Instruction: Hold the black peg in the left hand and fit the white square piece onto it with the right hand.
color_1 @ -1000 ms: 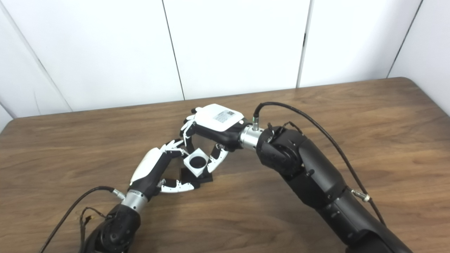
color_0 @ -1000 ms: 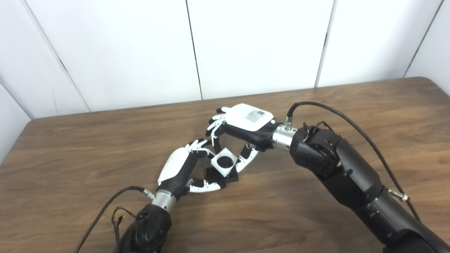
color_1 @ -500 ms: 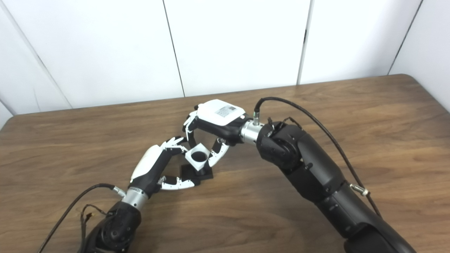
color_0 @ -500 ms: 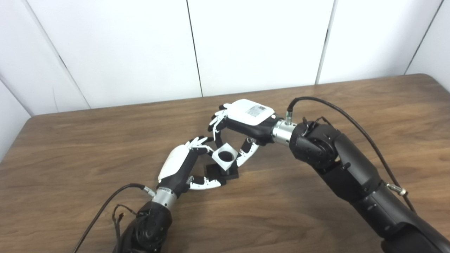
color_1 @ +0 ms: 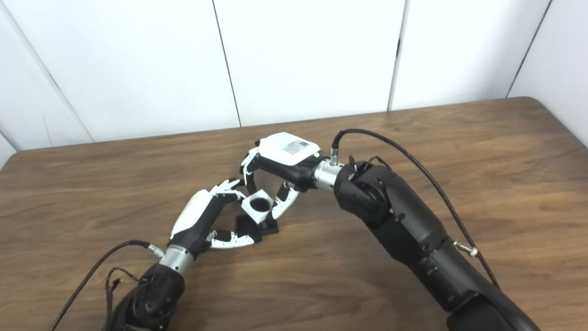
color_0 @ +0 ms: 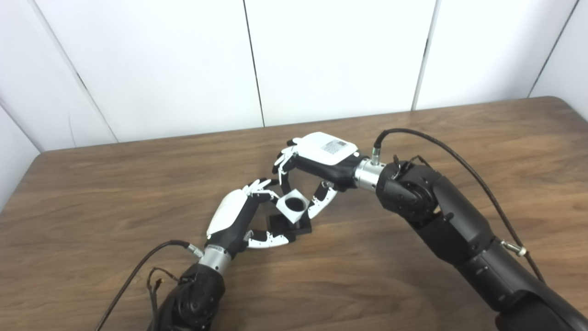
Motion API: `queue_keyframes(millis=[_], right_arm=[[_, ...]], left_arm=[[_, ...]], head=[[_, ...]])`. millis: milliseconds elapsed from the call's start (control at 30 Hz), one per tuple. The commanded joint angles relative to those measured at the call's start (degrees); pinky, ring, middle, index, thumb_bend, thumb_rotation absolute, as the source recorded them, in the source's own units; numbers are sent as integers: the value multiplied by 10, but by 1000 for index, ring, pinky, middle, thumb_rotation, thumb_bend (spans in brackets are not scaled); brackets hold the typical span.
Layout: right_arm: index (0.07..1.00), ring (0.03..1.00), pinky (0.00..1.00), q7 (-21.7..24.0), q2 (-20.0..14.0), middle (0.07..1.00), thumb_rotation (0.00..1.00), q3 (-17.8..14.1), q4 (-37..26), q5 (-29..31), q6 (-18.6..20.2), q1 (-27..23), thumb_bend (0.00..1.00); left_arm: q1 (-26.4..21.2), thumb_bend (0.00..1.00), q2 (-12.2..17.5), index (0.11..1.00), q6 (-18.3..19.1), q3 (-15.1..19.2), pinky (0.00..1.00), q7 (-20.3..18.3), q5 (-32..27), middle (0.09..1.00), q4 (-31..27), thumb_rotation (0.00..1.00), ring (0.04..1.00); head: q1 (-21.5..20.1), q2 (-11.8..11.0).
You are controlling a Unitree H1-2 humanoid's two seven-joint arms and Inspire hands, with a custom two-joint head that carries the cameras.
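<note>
The black peg (color_0: 303, 227) stands on its flat square base on the wooden table (color_0: 413, 285). My left hand (color_0: 234, 215) is shut on it, with the thumb along the base's front and the fingers curled over the far side. The white square piece (color_0: 293, 208), with a round hole in its top, sits over the peg's shaft, a little above the base. My right hand (color_0: 319, 158) reaches in from the right, palm down, and is shut on the white piece between fingers and thumb. The shaft is partly in view below the piece. Both parts also show in the right eye view (color_1: 257, 207).
White wall panels (color_0: 340, 59) stand behind the table's far edge. A black cable (color_0: 441, 147) loops above my right forearm, and another cable (color_0: 138, 271) trails from my left wrist. The table's left edge (color_0: 18, 188) is near.
The camera tilted a little, so the picture shifted. My right forearm swung slightly. Both hands stay on the peg and the white piece, which has shifted a little over the peg.
</note>
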Motion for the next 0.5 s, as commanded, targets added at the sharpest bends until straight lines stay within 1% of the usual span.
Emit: queue_keyframes(millis=[0,267,367,400,467], right_arm=[[480,872,961,-19,3,781,140,-1,4,-11,0,-12,524],[480,873,941,-23,5,780,140,7,13,-14,6,-2,525],[491,880,947,-2,1,793,151,11,6,-16,21,-3,523],[589,887,950,9,0,806,228,12,2,-14,29,-4,694],[811,914,981,27,-3,870,354,11,-4,-9,44,-5,908]], left_arm=[[7,522,7,489,8,-9,986,-14,17,912,-4,70,971],[6,522,6,489,17,-13,978,-15,19,913,-8,69,968],[5,522,6,489,17,-14,986,-14,18,913,-6,69,972],[4,522,6,489,18,-14,987,-14,18,913,-6,69,972],[4,522,6,489,18,-14,994,-14,18,914,-4,69,974]], head=[[-1,1],[-1,2],[-1,2],[-2,2],[-1,2]])
